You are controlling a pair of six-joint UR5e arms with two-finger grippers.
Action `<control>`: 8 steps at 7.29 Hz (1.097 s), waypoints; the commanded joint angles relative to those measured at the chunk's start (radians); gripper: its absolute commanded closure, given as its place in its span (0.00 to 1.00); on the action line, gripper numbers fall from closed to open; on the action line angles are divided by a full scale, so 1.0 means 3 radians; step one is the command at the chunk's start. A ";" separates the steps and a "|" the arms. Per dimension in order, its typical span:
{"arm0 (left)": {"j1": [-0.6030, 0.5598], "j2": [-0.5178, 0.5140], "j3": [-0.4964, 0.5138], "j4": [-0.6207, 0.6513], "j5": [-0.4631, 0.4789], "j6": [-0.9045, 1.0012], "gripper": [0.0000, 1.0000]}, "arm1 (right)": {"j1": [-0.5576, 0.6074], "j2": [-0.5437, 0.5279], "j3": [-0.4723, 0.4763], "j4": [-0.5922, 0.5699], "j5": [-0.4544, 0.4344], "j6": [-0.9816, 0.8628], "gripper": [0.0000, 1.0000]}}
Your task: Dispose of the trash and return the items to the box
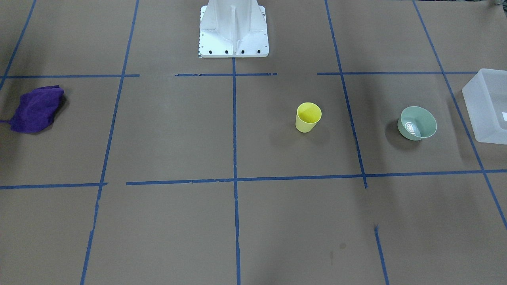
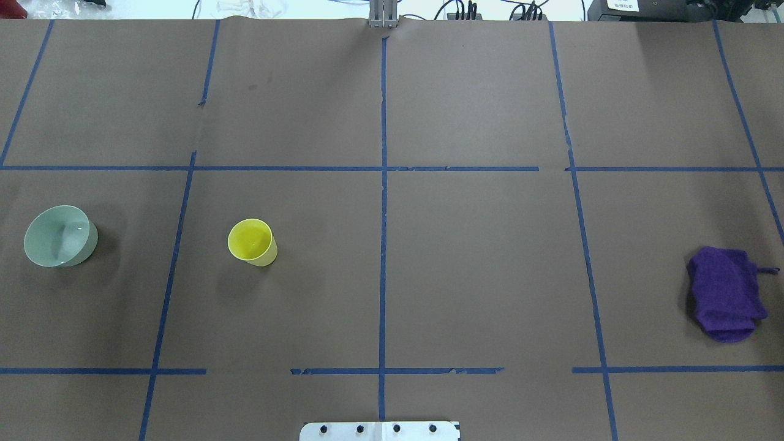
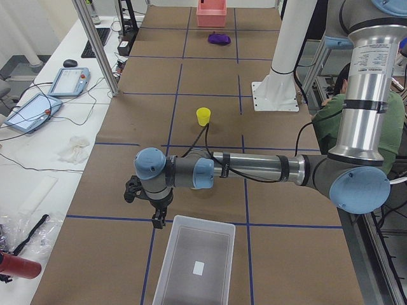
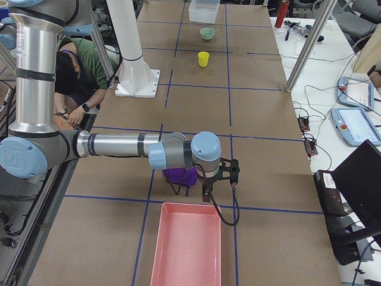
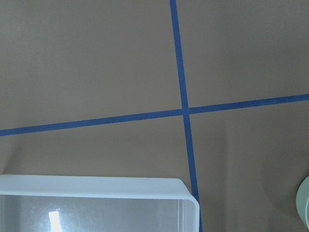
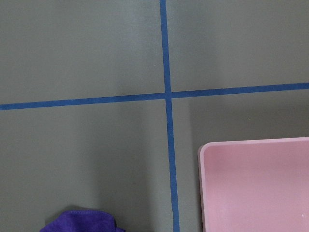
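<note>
On the front-facing camera I see the yellow tumbler (image 1: pixel 308 117) standing upright on the brown table (image 1: pixel 166 134). The mint bowl (image 1: pixel 417 123) sits well apart from it, near the box (image 1: pixel 485 103) at the frame's right edge but not touching it. The purple cloth (image 1: pixel 36 109) lies far off at the opposite end.

Overhead, tumbler and bowl both sit mouth-up on the robot's left half, and the cloth is on its right.

From the left-end camera, the left gripper (image 3: pixel 156 213) hangs fingers-down over the table just beside the box's short end. I cannot tell whether its fingers are spread or pressed together.

From the right-end camera, the right gripper (image 4: pixel 220 185) hangs near the end of a pink tray (image 4: pixel 184 244), with the cloth partly hidden behind the wrist. I cannot tell its state either.

The left wrist camera shows a box corner and a sliver of the bowl. The right wrist camera shows a tray corner and the cloth's edge.
</note>
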 commanded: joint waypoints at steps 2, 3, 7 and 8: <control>0.0003 -0.0036 -0.0122 -0.0010 -0.0005 0.0015 0.00 | 0.0000 0.0011 0.0031 0.0002 0.0008 0.0000 0.00; 0.0003 -0.0041 -0.0315 -0.0010 -0.0005 0.0000 0.00 | 0.0000 0.0011 0.0056 0.0002 0.0008 0.0005 0.00; 0.0568 -0.0455 -0.0816 -0.0153 -0.0096 -0.0914 0.00 | 0.0000 -0.0009 0.0077 0.0002 0.0008 0.0010 0.00; 0.0677 -0.0592 -0.0808 -0.0260 -0.0117 -0.0905 0.00 | 0.0000 -0.0014 0.0077 0.0002 0.0008 0.0010 0.00</control>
